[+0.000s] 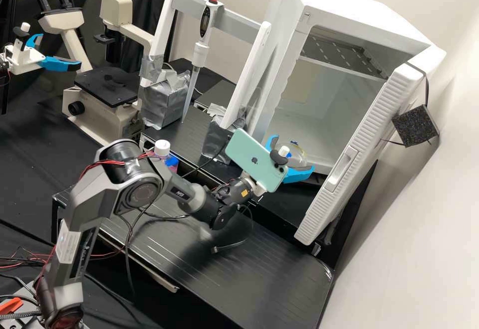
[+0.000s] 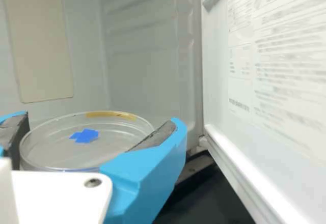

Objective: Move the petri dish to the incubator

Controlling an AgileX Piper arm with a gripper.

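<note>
In the high view my gripper (image 1: 293, 153) is at the open front of the white incubator (image 1: 344, 12), low in its doorway. Between its blue fingers is the clear petri dish (image 1: 298, 156), lying roughly level. From the wrist, the gripper (image 2: 99, 124) is shut on the petri dish (image 2: 56, 147), with a dark pad at either side of the rim. A blue mark and a yellowish strip show on the dish. The incubator's inner walls (image 2: 147, 56) rise behind it. Part of the dish's near edge is hidden by the white gripper body.
The incubator door (image 1: 357, 144) stands wide open beside the gripper, its inner panel (image 2: 265, 81) close by in the wrist view. A metal shelf (image 1: 344, 55) spans the upper chamber. Left of the incubator are a pipette (image 1: 199, 52) on its stand, a microscope (image 1: 107, 87) and a white-capped bottle (image 1: 162, 148).
</note>
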